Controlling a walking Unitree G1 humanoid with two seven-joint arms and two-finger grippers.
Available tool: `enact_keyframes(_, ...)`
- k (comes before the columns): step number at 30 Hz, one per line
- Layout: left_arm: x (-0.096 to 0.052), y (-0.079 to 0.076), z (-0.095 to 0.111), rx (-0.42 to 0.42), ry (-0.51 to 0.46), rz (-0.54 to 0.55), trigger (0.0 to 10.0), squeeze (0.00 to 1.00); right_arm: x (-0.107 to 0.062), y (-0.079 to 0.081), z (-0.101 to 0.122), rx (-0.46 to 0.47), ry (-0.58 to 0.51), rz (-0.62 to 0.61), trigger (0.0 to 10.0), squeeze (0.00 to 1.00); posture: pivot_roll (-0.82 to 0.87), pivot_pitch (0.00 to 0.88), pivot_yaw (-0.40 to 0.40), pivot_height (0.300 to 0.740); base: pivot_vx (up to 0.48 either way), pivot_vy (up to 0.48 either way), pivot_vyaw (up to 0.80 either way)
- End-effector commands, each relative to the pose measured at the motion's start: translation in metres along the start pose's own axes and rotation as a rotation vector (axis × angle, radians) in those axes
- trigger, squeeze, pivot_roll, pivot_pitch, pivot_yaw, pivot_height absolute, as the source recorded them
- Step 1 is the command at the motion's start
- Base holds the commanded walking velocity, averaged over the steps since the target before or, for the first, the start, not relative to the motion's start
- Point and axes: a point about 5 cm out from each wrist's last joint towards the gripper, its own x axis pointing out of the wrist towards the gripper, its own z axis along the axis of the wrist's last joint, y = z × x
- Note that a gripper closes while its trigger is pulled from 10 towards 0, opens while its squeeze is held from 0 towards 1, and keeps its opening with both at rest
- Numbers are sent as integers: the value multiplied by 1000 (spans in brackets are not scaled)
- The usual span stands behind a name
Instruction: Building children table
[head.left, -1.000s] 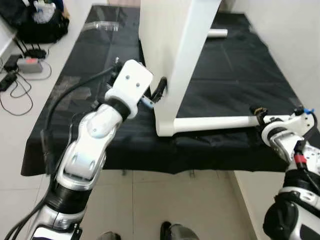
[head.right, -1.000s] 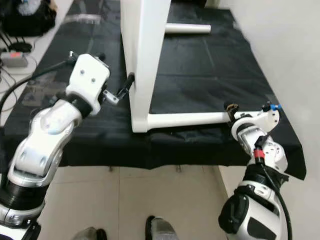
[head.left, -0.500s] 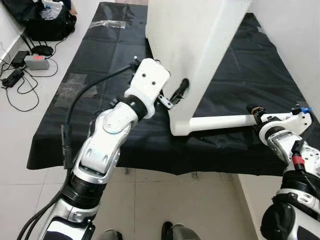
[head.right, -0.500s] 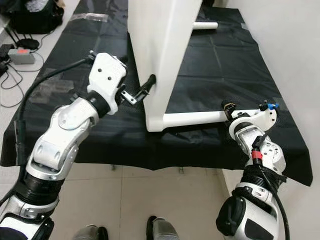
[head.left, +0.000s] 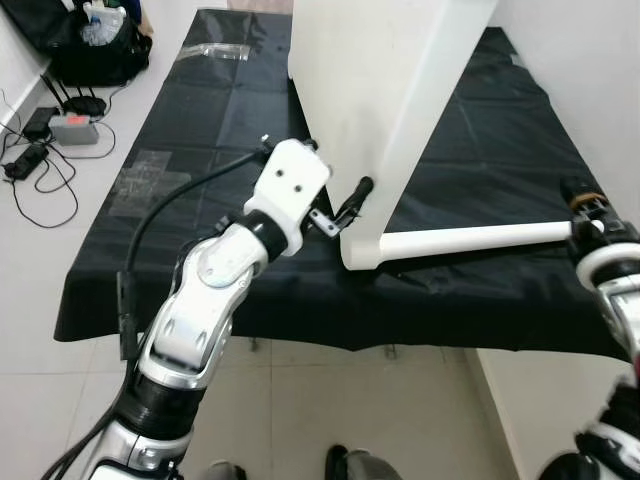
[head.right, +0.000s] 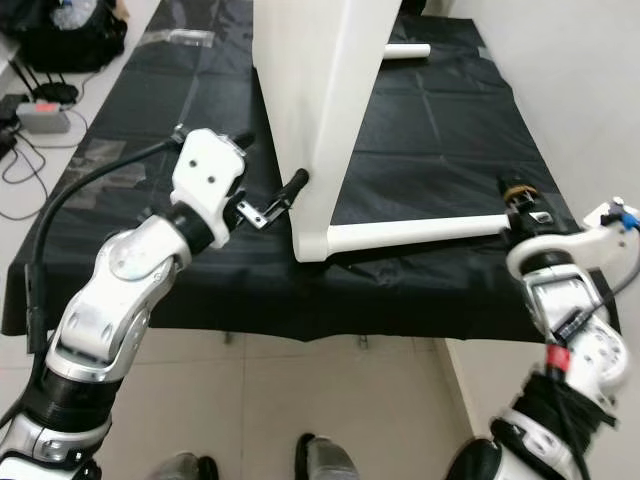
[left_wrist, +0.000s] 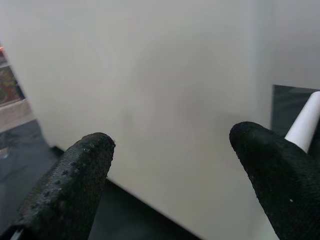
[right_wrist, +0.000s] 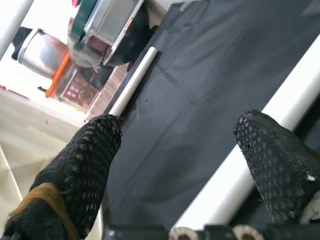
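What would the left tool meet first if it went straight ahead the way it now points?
Most likely the white tabletop panel standing on edge: the left tool, fingers apart, points straight at its face, already very close.

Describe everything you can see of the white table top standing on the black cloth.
The table top is a plain white panel with a smooth matt face, standing on edge on the black cloth. Its upper part runs out of the picture. At its lower corner a round white leg is attached and lies along the cloth toward the right gripper. The left gripper, fingers open, reaches up to the panel's face near that corner; whether it touches cannot be told.
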Motion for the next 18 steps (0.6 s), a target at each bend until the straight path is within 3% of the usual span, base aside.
enact_keyframes(1,-10,9,-6,-8,29,53,10000,0,-7,19,1,-187,38,145,10000,0,-93,141,-47,740,0,0,0)
enact_keyframes(2,-18,19,-14,-25,59,119,10000,0,-11,40,-5,-322,86,295,10000,0,-97,134,-40,740,0,0,0)
enact_keyframes(3,-18,19,-14,-25,59,119,10000,0,-11,40,-5,-322,86,295,10000,0,-97,134,-40,740,0,0,0)
enact_keyframes(5,-32,30,-26,-60,110,213,10000,0,-17,66,-13,-498,153,492,10000,0,-97,129,-37,740,0,0,0)
enact_keyframes(6,-42,33,-35,-94,149,261,10000,0,-19,78,-11,-665,171,587,10000,0,-91,113,-35,740,0,0,0)
enact_keyframes(8,-42,33,-35,-94,149,261,10000,0,-19,78,-11,-665,171,587,10000,0,-91,113,-35,740,0,0,0)
enact_keyframes(9,-58,35,-50,-133,210,314,10000,0,-19,91,-10,-929,206,702,10000,0,-87,101,-31,740,0,0,0)
enact_keyframes(10,-58,35,-50,-133,210,314,10000,0,-19,91,-10,-929,206,702,10000,0,-87,101,-31,740,0,0,0)
enact_keyframes(11,-64,34,-55,-143,234,328,10000,0,-19,95,-10,-1023,218,736,10000,0,-87,101,-31,740,0,0,0)
enact_keyframes(13,-81,27,-72,-200,305,362,10000,0,-2,110,8,-1338,98,705,10000,0,-73,73,-39,740,0,0,0)
enact_keyframes(14,-87,23,-77,-222,327,371,10000,0,3,115,15,-1449,47,684,10000,0,-73,73,-39,740,0,0,0)
enact_keyframes(15,-87,23,-77,-222,327,371,10000,0,3,115,15,-1449,47,684,10000,0,-73,73,-39,740,0,0,0)
enact_keyframes(18,-96,15,-84,-257,357,374,10000,0,10,125,24,-1576,-27,661,10000,0,-69,67,-44,740,0,0,0)
